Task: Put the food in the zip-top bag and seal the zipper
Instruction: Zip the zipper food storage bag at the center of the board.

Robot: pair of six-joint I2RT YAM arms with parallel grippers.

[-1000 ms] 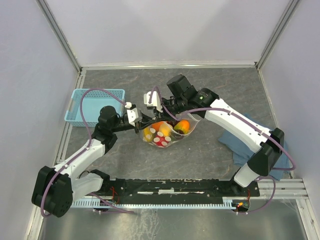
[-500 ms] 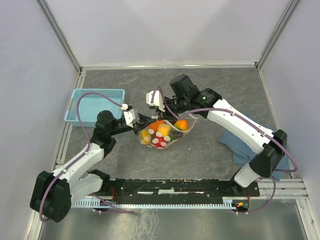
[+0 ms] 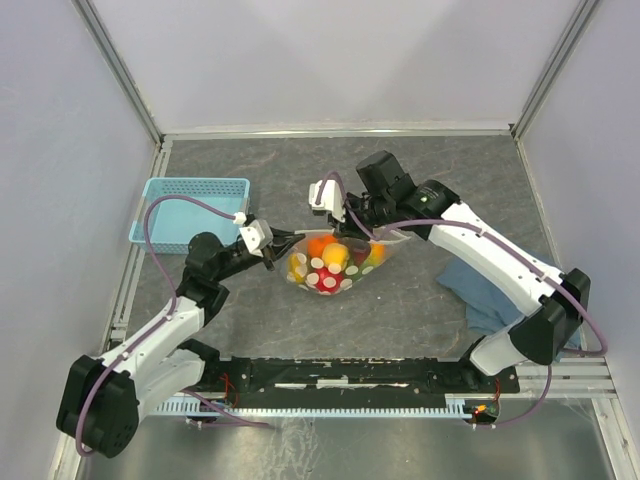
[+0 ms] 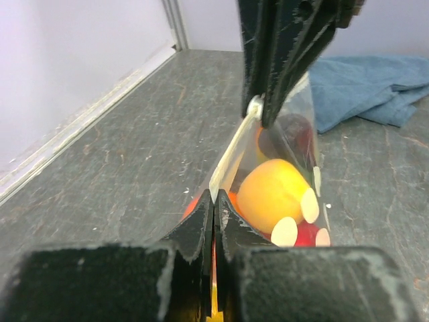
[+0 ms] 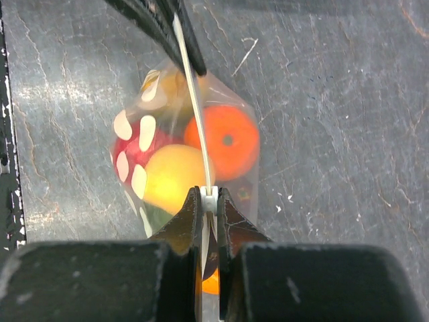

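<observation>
dark slate tabletop (image 3: 440, 170) spreads below; sealing is the step in hand, since the food (image 3: 322, 262) sits inside the zip-top bag (image 3: 345, 283) at mid-table; my left gripper (image 4: 214, 201) is clenched on one end of the zipper (image 5: 193, 107); my right gripper (image 5: 209, 199) pinches the small white tab (image 4: 255, 107); both arms reach inward, fingertips facing along the strip; next, i judge, one pinch runs along it while the other anchors it taut
</observation>
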